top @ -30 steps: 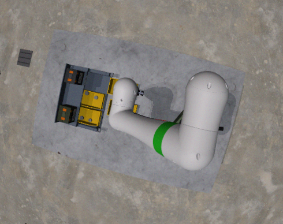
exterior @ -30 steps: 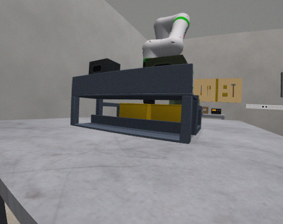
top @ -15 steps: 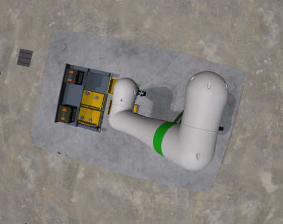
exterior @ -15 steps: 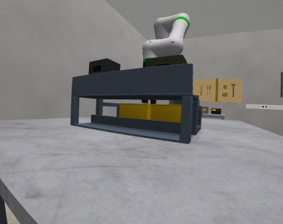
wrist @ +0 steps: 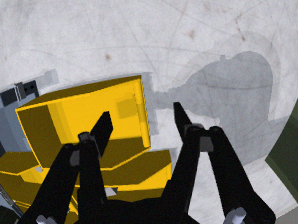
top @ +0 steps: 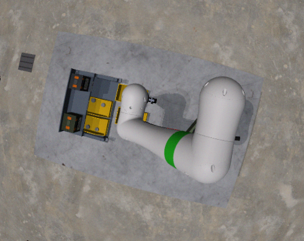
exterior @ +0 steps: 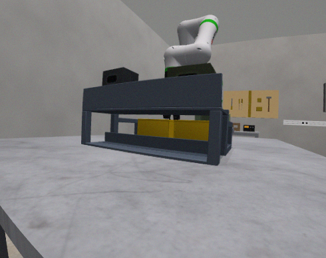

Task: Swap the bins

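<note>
Yellow bins (exterior: 191, 129) behind shelf frame (exterior: 151, 94).

A workshop, judging by the pegboard (exterior: 269, 104) (tools on it) and concrete floor (top: 116, 211).
</note>
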Motion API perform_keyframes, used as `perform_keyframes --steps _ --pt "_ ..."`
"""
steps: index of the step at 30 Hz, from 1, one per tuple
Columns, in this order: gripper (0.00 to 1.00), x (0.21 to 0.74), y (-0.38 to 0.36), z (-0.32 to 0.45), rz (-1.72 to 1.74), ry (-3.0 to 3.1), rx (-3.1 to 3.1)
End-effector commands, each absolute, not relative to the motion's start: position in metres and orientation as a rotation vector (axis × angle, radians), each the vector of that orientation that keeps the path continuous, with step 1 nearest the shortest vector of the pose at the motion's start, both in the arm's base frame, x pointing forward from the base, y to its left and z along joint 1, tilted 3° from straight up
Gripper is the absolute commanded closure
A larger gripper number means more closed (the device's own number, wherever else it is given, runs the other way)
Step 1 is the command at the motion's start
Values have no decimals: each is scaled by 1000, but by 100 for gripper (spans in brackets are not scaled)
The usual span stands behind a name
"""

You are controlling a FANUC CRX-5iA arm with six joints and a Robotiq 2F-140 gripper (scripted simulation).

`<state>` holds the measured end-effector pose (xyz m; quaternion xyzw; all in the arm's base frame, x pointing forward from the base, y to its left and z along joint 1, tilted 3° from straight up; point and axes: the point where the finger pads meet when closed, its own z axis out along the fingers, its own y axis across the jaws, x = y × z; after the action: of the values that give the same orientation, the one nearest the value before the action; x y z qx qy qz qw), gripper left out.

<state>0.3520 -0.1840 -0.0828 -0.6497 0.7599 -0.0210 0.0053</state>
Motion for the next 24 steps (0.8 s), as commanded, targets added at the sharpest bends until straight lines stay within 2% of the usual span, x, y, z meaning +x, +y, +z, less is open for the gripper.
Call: perform_keyframes --steps 1,24 --pt "38 353 -184 -82 -68 2379 -2034" --pt "38 352 -184 -78 -68 2379 -2034"
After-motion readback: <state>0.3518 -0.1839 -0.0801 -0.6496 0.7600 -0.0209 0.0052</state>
